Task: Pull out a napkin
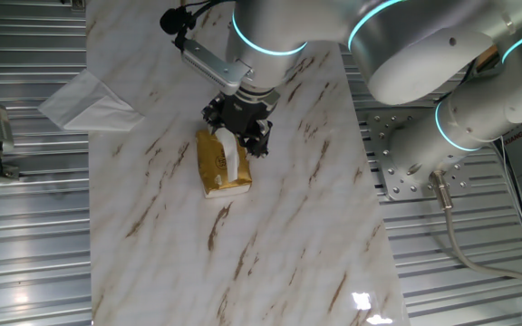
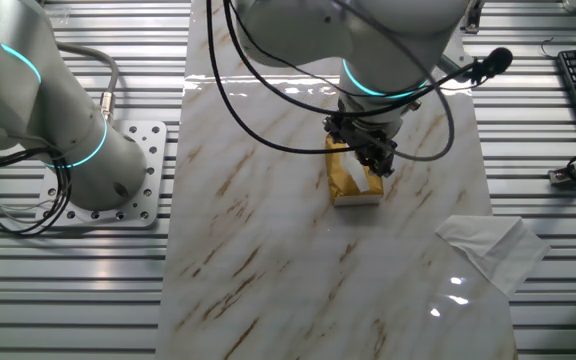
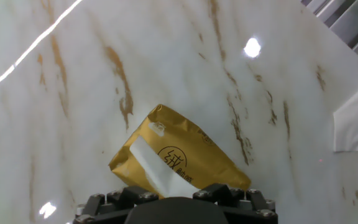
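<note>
A yellow-gold packet (image 1: 214, 170) lies on the marble tabletop (image 1: 270, 235). It also shows in the other fixed view (image 2: 348, 178) and in the hand view (image 3: 197, 155). A narrow strip of white napkin (image 1: 233, 156) rises from the packet's slot. It shows in the other fixed view (image 2: 367, 181) too. In the hand view the napkin (image 3: 156, 167) runs from the slot to under my hand. My gripper (image 1: 241, 136) hangs just over the packet's far end, open. The gripper also shows in the other fixed view (image 2: 373, 158). The fingertips are at the bottom of the hand view.
A larger white paper (image 1: 84, 101) with a pointed fold lies at the tabletop's edge, and shows in the other fixed view (image 2: 490, 246) and the hand view (image 3: 356, 124). Ribbed metal (image 1: 25, 235) surrounds the marble. The arm's base (image 2: 118, 190) stands beside it.
</note>
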